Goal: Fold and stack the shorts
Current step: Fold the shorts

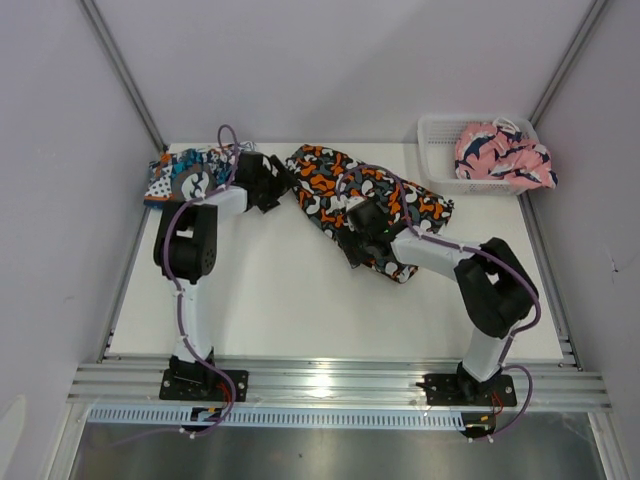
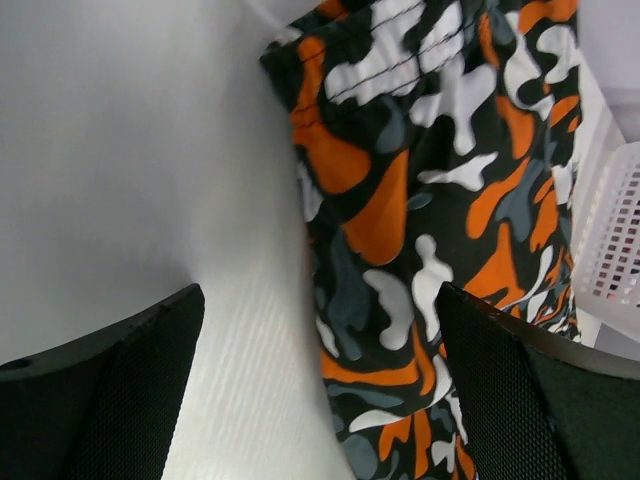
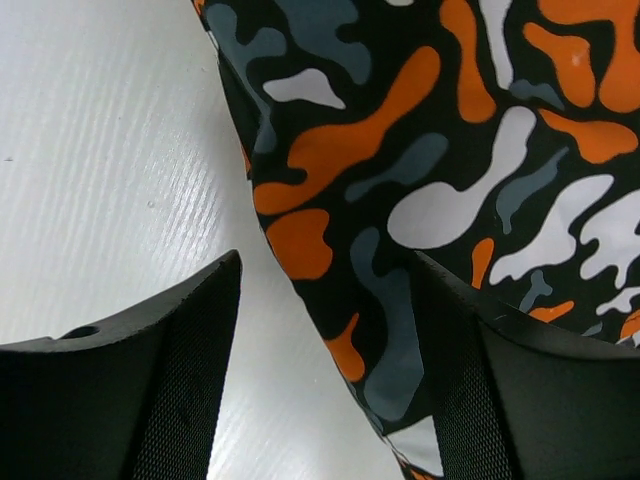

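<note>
The orange, black, white and grey blotched fabric shorts (image 1: 370,205) lie spread across the white table (image 1: 300,300); the teal-blue, orange and white emblem-printed shorts (image 1: 180,178) sit folded at its far-left corner; the left gripper (image 2: 318,340) gapes wide, empty; the right gripper (image 3: 328,300) stands partly open astride the blotched edge, gripping nothing; closing there may pinch one layer only, dragging the fold crooked.

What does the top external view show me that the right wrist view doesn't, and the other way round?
Only top external: the teal-blue shorts at the far left of the table, the white basket at the far right with a pink garment in it, and both arms. Only right wrist: the right gripper open, one finger over bare table, the other over the blotched shorts, straddling their edge. Both: the blotched shorts lying on the white table.
</note>
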Tool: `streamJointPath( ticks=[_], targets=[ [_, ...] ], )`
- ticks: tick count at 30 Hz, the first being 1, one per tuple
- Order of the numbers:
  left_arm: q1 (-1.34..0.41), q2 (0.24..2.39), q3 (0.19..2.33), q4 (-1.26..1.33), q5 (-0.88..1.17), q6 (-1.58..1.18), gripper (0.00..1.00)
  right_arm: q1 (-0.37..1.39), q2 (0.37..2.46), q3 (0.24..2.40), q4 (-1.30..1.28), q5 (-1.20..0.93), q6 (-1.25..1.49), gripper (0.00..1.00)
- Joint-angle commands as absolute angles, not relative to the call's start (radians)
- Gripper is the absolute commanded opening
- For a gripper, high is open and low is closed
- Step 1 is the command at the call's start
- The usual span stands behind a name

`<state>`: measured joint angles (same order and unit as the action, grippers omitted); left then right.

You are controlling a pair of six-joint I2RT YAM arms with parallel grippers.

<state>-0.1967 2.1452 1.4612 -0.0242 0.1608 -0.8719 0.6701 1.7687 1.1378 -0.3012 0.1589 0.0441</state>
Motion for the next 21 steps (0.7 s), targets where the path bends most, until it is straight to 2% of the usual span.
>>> streamJointPath(
  ticks=[1,5,7,8,10,11,13,14,21],
  targets=[
    [-0.210,2.178,1.546,-0.006,0.183,-0.893,0.99,0.696,1.827,1.206,-0.313,0.270,0.005,0.69],
    [-0.215,2.220,1.578,-0.006,0.181,-0.908,0.99,0.727,1.874,1.226,-0.333,0.336,-0.021,0.63],
    [-0.216,2.233,1.583,0.024,0.183,-0.922,0.99,0.736,1.888,1.227,-0.341,0.354,-0.021,0.49],
    [-0.218,2.240,1.591,0.026,0.183,-0.926,0.99,0.744,1.890,1.224,-0.347,0.370,-0.017,0.36],
    [-0.218,2.247,1.595,0.029,0.187,-0.937,0.99,0.755,1.884,1.207,-0.348,0.388,-0.011,0.25],
    [-0.218,2.247,1.592,0.029,0.187,-0.939,0.99,0.767,1.881,1.200,-0.348,0.394,-0.005,0.14],
    [-0.218,2.231,1.580,0.031,0.183,-0.942,0.99,0.785,1.867,1.177,-0.351,0.431,-0.005,0.03],
    [-0.218,2.217,1.550,0.034,0.181,-0.940,0.99,0.798,1.859,1.167,-0.354,0.440,0.017,0.00],
    [-0.201,2.021,1.332,0.031,0.179,-0.920,0.99,0.971,1.720,1.033,-0.367,0.471,0.116,0.00]
  ],
)
